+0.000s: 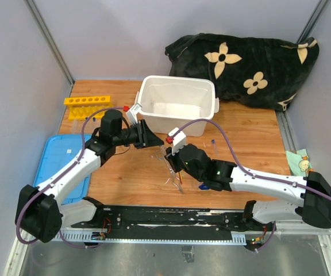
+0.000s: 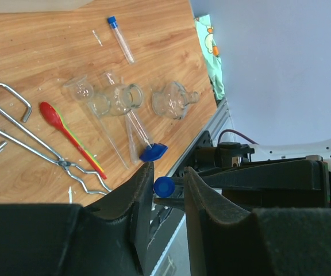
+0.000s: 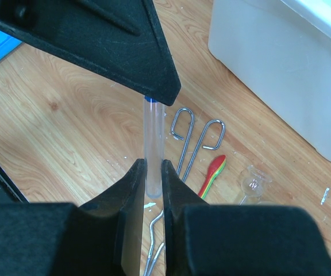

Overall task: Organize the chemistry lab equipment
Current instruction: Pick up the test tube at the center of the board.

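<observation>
The yellow rack (image 1: 87, 101) is sitting at the far left, holding a couple of blue-capped tubes. The left gripper (image 2: 168, 175) is straddling, jaws apart, the blue-capped tube (image 3: 154, 144) that the right gripper (image 3: 154, 168) is clamping. Beakers (image 2: 119, 99) and tweezers (image 2: 22, 135) are lying loose; most sorting is waiting, I reckon.

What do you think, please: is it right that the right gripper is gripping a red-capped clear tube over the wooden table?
Not quite: "red-capped" is wrong. The right gripper is gripping a blue-capped clear tube over the wooden table; the right wrist view shows blue at the tube's far end.
</observation>
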You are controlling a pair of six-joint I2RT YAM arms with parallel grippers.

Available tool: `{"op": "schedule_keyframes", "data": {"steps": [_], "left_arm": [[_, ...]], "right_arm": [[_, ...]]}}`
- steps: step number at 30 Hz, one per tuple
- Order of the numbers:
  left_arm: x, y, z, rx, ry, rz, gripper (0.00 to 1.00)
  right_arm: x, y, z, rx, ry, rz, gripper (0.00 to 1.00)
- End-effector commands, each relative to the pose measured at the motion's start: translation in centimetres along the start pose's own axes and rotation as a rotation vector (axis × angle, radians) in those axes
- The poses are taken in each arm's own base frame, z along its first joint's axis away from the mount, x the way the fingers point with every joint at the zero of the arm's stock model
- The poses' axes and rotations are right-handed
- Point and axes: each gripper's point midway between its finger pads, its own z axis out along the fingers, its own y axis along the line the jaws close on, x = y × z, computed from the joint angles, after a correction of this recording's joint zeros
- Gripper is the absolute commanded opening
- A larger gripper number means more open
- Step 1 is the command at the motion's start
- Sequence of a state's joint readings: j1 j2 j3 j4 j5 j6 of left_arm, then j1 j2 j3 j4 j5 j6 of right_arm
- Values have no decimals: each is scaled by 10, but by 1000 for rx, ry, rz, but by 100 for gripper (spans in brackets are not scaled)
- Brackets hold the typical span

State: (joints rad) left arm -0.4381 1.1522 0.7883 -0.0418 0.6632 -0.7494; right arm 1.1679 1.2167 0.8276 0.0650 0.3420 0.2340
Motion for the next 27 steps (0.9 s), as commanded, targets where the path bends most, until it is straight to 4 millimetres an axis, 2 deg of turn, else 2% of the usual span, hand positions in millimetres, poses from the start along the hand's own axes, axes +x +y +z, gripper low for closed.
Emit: {"op": "schedule_keyframes", "data": {"steps": [1,6,16,22,24,25,27], "left_arm": [[-4,-15,2,39,2,40,31],[-1,-10,2,14,11,46,30],[-3,-3,0,-44,13,77,23],[-6,2,-2,-85,1,92,12],[-8,6,-4,-115,-13,105,7],[-11,10,-5,-139,-20,112,3],[-16,15,-8,-189,-38,128,0]], "right_arm": [[-19,8,-1,-14,-52,12,0],[-19,9,-1,-13,-52,13,1],[-17,8,-2,-7,-48,12,1],[-14,8,-2,-6,-41,13,1],[-13,9,-2,-12,-35,10,4],[-13,9,-3,-13,-32,9,7],[-13,11,-3,-22,-28,4,18]]}}
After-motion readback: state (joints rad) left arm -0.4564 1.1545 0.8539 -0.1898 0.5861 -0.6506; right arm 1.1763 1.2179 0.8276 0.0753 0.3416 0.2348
